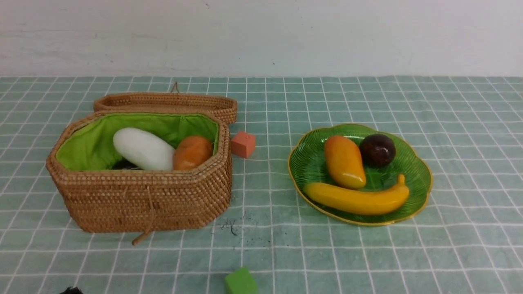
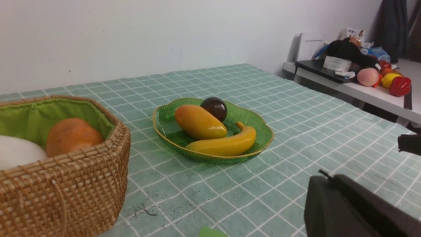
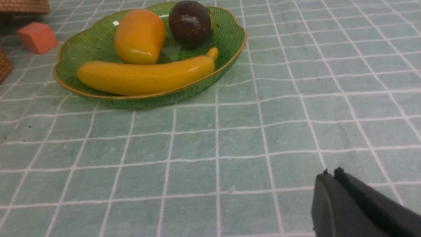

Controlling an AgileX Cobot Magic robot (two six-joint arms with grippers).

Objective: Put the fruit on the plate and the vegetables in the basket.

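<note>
Lying crosswise on plate (image 1: 421, 179), banana (image 1: 359, 200) stem points right; both grippers closed, holding nothing.

Green checked tablecloth (image 1: 449, 245), basket (image 1: 143, 200), plate (image 1: 412, 171), orange cube (image 1: 243, 144), green cube (image 1: 241, 281)

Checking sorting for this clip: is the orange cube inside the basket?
No. In the front view the orange cube sits on the tablecloth beside the basket, between it and the plate.

matte black gripper fingers (image 3: 332, 197)
</note>
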